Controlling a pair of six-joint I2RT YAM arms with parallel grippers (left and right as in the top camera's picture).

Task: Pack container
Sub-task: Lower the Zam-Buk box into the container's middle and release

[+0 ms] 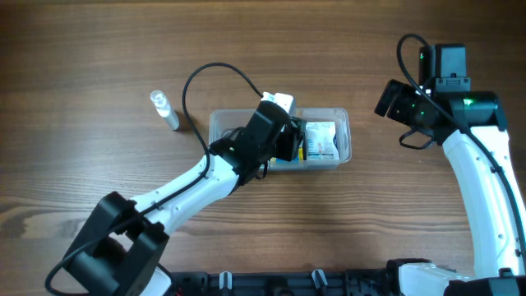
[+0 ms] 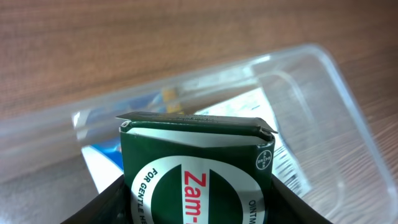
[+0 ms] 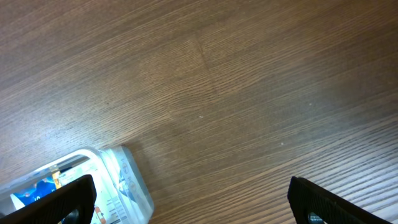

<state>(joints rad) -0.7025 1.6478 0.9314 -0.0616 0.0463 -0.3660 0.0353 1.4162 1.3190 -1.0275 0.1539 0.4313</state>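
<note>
The clear plastic container [image 1: 341,115] sits mid-table with small boxes inside, one white box [image 1: 320,141] at its right end. My left gripper [image 1: 283,140] is over the container's middle, shut on a dark green Zam box [image 2: 196,168] held above the tub [image 2: 336,93]. A white and blue box [image 2: 102,158] lies beneath it. My right gripper [image 1: 393,100] is open and empty, up and to the right of the container, whose corner shows in the right wrist view [image 3: 118,180].
A small clear bottle [image 1: 163,110] lies on the wooden table left of the container. The left arm's black cable [image 1: 215,70] loops above the tub.
</note>
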